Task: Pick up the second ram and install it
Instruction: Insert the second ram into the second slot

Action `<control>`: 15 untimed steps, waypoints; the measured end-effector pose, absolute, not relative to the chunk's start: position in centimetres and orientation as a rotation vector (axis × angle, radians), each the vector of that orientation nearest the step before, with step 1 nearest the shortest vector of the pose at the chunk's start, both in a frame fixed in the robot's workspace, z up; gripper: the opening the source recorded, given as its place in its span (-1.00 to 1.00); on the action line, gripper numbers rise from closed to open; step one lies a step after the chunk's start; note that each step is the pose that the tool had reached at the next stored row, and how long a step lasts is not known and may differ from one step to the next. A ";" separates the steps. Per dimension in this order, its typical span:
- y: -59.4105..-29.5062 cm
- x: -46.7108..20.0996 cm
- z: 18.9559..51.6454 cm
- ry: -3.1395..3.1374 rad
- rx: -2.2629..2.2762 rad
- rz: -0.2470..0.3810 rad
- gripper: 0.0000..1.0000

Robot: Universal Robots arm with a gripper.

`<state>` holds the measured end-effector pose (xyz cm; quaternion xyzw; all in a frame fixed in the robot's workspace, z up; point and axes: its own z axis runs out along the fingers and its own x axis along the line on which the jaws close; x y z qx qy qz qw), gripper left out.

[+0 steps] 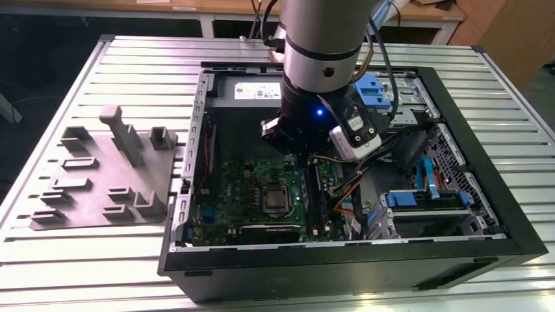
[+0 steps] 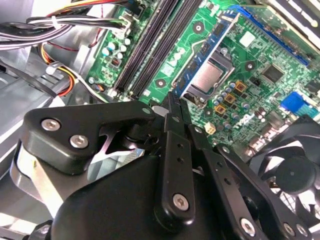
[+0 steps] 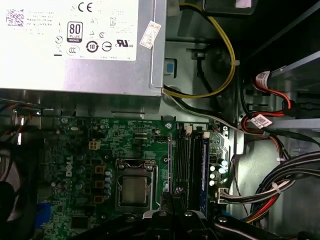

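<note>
In the exterior view the gripper (image 1: 305,156) hangs inside the open computer case (image 1: 485,195). The ram stick (image 1: 321,195) stands in the slots on the exterior view's right of the processor socket (image 1: 275,198).

In the second wrist view the fingers (image 2: 172,145) are drawn narrow above the green board (image 2: 250,65).

In the first wrist view the fingertips sit near the ram stick's (image 3: 204,165) end.

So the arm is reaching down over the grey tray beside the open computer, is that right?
No. The arm is reaching down over the green motherboard inside the open computer, not the grey tray beside it. The exterior view shows this.
</note>
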<state>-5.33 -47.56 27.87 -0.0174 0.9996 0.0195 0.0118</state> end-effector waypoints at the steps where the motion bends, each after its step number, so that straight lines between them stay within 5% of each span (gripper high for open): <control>1: -47.6 -5.3 27.8 3.117 -0.060 0.061 -0.77; 15: -47.6 -4.5 26.9 3.117 -0.070 0.061 -0.77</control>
